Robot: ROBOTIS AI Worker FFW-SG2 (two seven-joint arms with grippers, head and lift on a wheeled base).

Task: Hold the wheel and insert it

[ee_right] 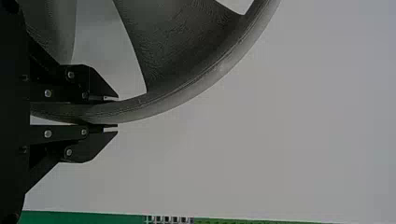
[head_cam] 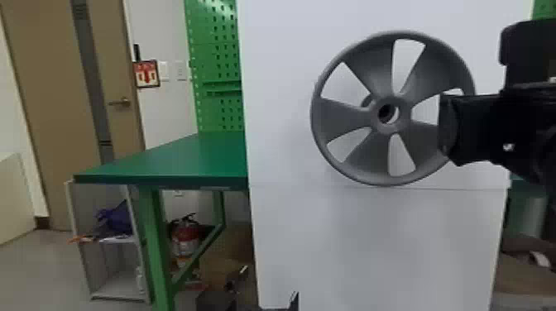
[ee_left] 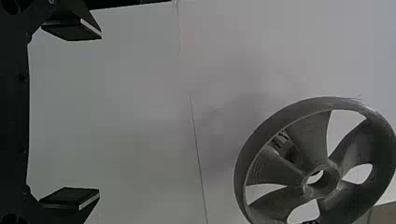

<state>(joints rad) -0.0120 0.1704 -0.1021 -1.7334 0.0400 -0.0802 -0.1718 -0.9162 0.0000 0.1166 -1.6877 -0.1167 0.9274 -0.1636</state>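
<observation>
Wheel: up in front of the white panel, its open face towards me in the head view, rim, spokes and hub all on show; I can't make out whether it touches the panel.
Right gripper: in from the right side in the head view, covering a stretch of the rim there, so the grip itself is hard to judge from that angle.
Right fingers: the right wrist view settles it; they are closed on the rim, one on each side, with part of a spoke and two gaps alongside.
Left gripper: low at the bottom edge of the head view, just its tips peeking up by the panel's left edge, below the wheel and to its left.
Left fingers: spread wide with nothing between them, as the left wrist view makes plain, the wheel well apart from them.
Behind the spokes: a small grey part, just a curved edge in the head view; the left wrist view gives it dark notches.
Off to the left: the green table, the pegboard above it and a fire extinguisher underneath, all from the head view.
</observation>
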